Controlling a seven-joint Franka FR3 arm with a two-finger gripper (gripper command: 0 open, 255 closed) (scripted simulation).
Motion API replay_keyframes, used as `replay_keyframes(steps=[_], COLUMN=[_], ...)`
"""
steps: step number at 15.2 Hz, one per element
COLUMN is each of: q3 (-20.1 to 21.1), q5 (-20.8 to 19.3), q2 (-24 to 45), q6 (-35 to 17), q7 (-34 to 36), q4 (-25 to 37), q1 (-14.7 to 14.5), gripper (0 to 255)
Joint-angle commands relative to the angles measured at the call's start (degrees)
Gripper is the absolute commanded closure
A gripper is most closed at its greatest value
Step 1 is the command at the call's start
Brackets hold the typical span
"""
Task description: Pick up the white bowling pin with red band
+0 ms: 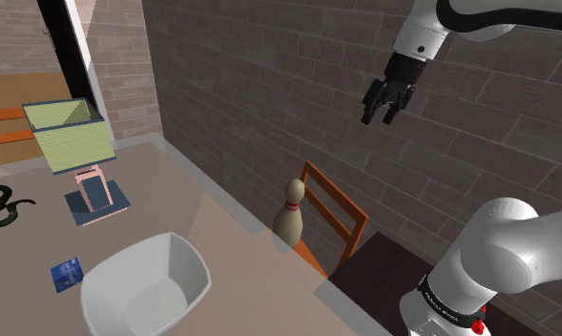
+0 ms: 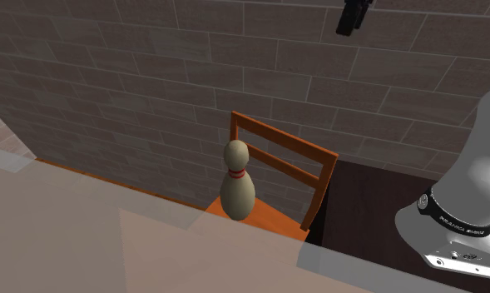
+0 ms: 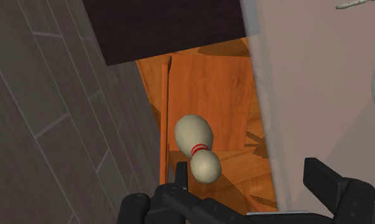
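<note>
- Approach step: the pincer (image 1: 380,116), spread and empty, hangs high above the bowling pin (image 1: 290,218).
- The pin stands upright on the chair (image 3: 211,83).
- Next: descend, straddle its neck, close.

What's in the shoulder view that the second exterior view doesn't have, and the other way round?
Shoulder view, not the second: a white bowl, a small blue box and a table lamp with a green shade. The second exterior view adds nothing new. Both share the bowling pin standing on the orange chair, the brick wall and the black pincer up high.
</note>
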State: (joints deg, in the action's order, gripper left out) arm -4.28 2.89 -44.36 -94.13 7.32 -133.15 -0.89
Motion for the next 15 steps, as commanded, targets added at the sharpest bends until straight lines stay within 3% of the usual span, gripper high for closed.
replay_keyframes(steps=[1,15], q3=[0.00,-1.33], q5=[0.00,-0.19], q2=[0.00,25.75], q6=[0.00,-19.64], q7=[0.00,-6.21], q4=[0.00,-0.62], q1=[0.00,-2.29], gripper=[0,0])
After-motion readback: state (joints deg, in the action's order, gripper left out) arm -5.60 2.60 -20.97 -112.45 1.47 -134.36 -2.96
